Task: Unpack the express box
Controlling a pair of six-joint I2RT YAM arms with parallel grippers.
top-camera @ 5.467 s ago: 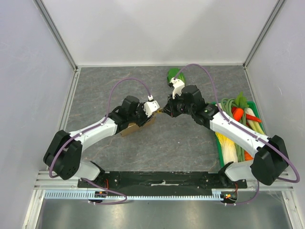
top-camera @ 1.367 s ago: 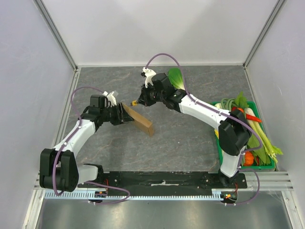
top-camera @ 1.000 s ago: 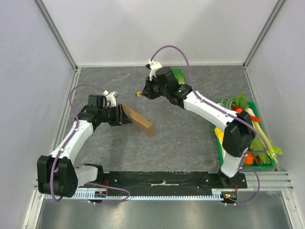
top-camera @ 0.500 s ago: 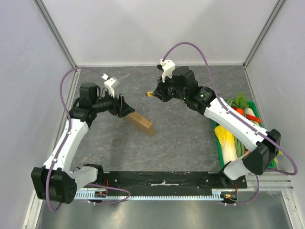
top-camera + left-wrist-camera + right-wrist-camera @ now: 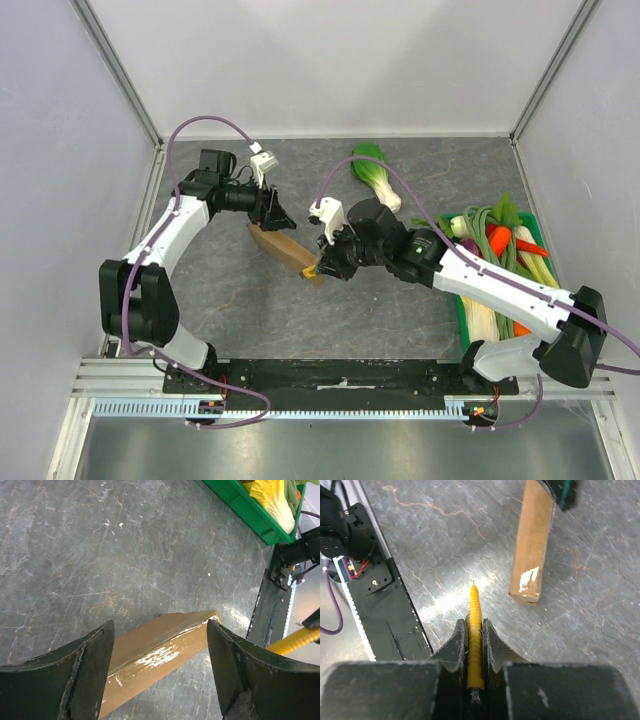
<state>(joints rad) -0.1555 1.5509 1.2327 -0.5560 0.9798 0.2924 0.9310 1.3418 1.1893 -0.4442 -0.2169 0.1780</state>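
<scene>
— Where is the express box right now?

— The express box (image 5: 285, 250) lies slantwise on the surface (image 5: 390, 320), left of middle. It seems to stand on 1 long edge, its taped face glossy. Above it hover the fingers (image 5: 82, 680) of my left tool (image 5: 272, 212), which are spread wide. I see no contact, so nothing pins the box.

— And your right side?

— My right tool (image 5: 474, 625) is clamped narrow on a yellow cutter (image 5: 474, 611). Its tip hangs just beside the box's near corner, over bare surface rather than cardboard.

— So what worries you?

— 3 things, as I judge it. 1: if I press the cutter in while the left fingers are spread, the box will likely slide or topple, because an unheld box on a thin edge resists little. 2: from this line the tip could miss the tape seam and scrape the surface, or skid off the glossy tape. 3: the cutter runs roughly along the box, whose other end lies below my left tool, so a slip could carry it toward those fingers.

— Anything nearby at risk?

— The bok choy (image 5: 375, 178) lies well apart and the green crate (image 5: 240, 510) sits off to the right, so I judge both safe.
</scene>
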